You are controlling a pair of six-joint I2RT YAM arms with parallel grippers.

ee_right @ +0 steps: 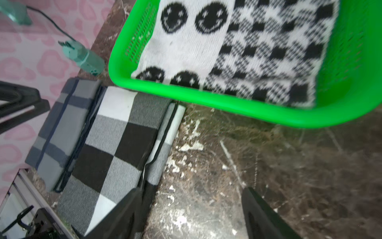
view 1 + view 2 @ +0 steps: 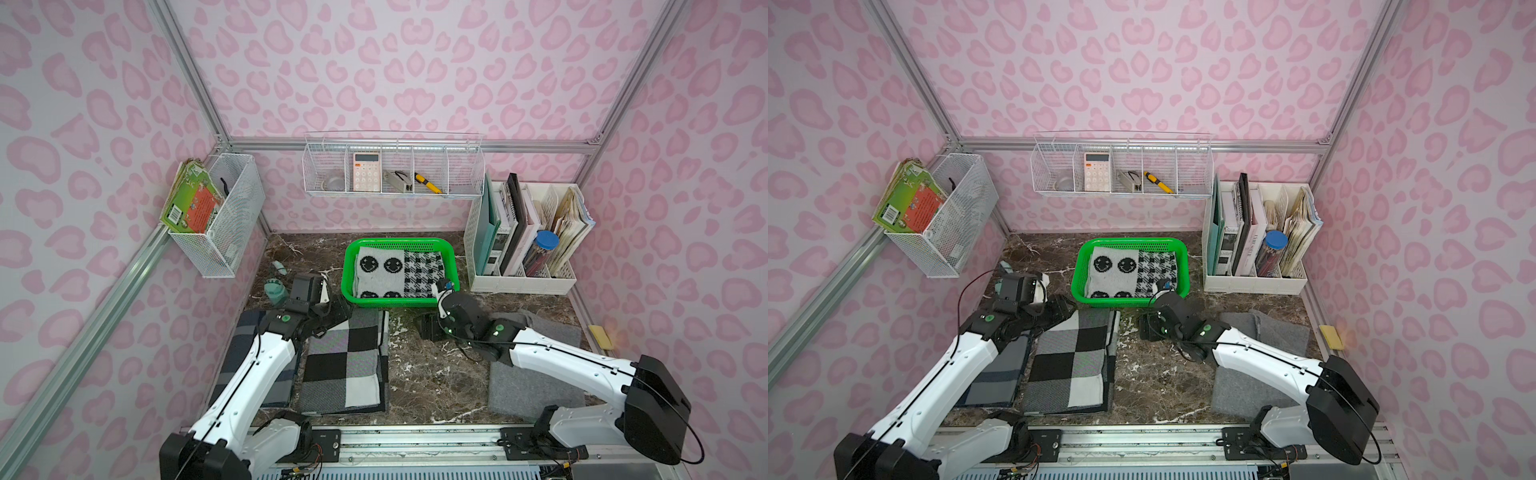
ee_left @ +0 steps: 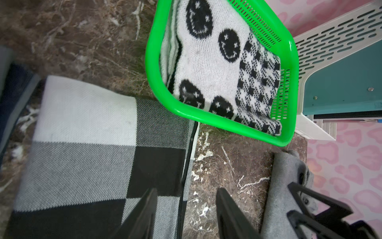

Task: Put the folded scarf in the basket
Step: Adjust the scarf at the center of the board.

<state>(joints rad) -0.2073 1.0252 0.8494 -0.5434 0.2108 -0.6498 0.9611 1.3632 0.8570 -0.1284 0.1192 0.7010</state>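
A folded white knit scarf (image 2: 386, 270) with black smiley faces and a houndstooth-checked section lies flat inside the shallow bright green perforated plastic basket (image 2: 348, 266). It fills most of the floor in both top views. The basket stands on the dark brown marble tabletop (image 2: 428, 374) towards the back.

Just in front of the basket lies a folded black, white and grey checked scarf (image 2: 345, 365). A folded blue-grey plaid cloth (image 1: 60, 128) sits beside it, and a grey felt cloth (image 2: 528, 386) is well apart on the other side.

The left arm (image 2: 266, 357) reaches over the far end of the checked scarf, its jaws spread with nothing between them. The right arm (image 2: 552, 357) hangs over bare marble near the basket's front rim, its jaws spread wider and also empty.
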